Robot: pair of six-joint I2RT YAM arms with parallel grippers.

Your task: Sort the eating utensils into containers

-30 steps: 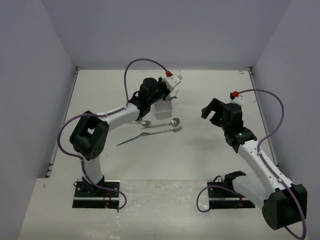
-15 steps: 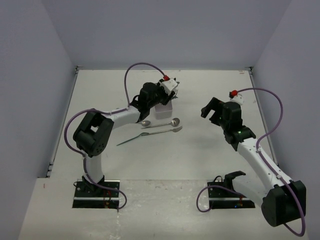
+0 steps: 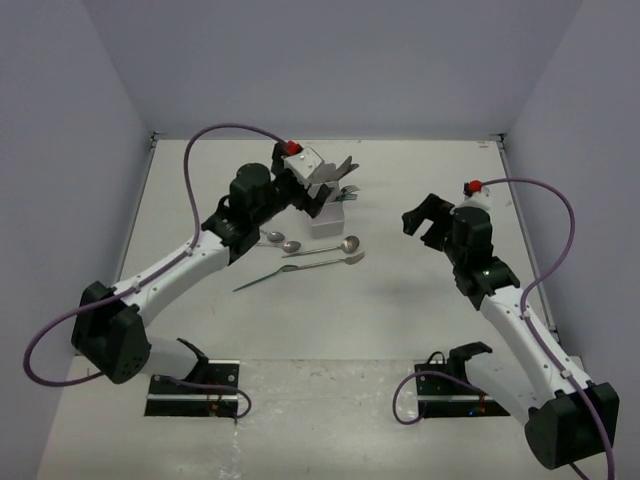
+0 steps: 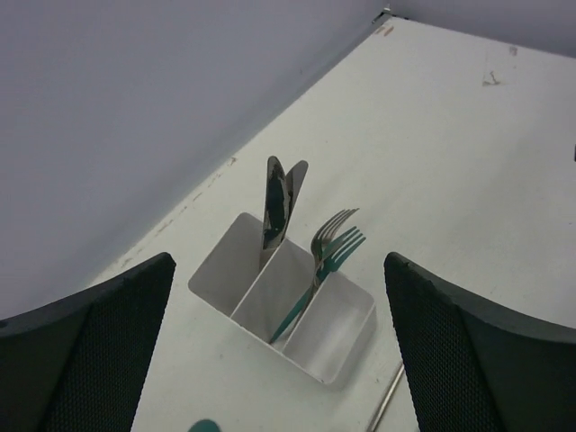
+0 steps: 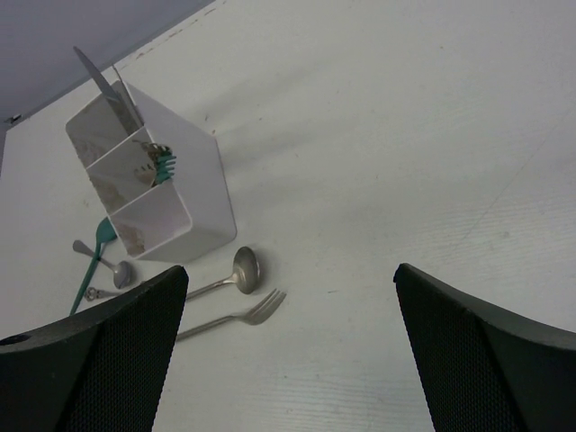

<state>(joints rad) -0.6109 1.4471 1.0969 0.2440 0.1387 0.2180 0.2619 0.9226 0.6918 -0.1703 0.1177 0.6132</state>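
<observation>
**A:** What's sorted and what's loose?

**B:** The white box [image 5: 200, 184] holds knives [image 4: 277, 202] in one end section and forks [image 4: 331, 241] in the middle. The other end section [image 5: 148, 225] looks bare. On the tabletop [image 5: 405, 162], just in front of the box, lie a big spoon [image 5: 245, 268], a fork [image 5: 261, 310], two small spoons [image 5: 117, 272] and a teal spoon [image 5: 101, 236].

**A:** And the jaws?

**B:** The left jaws are spread apart with nothing between them, raised over the box. The right jaws are also apart and empty, off to the box's right.

**A:** Which way do the loose pieces lie?

**B:** The big spoon and the fork run roughly side to side, heads toward the right arm [image 3: 510, 300] and handles toward the left arm [image 3: 180, 265]. From the left jaws they sit below, back toward the arm's base. From the right jaws they're down and to the left.

**A:** Who's nearer?

**B:** I'd say the left jaws for the small spoons and the right jaws for the fork's head. Either one should close across the handle.
</observation>
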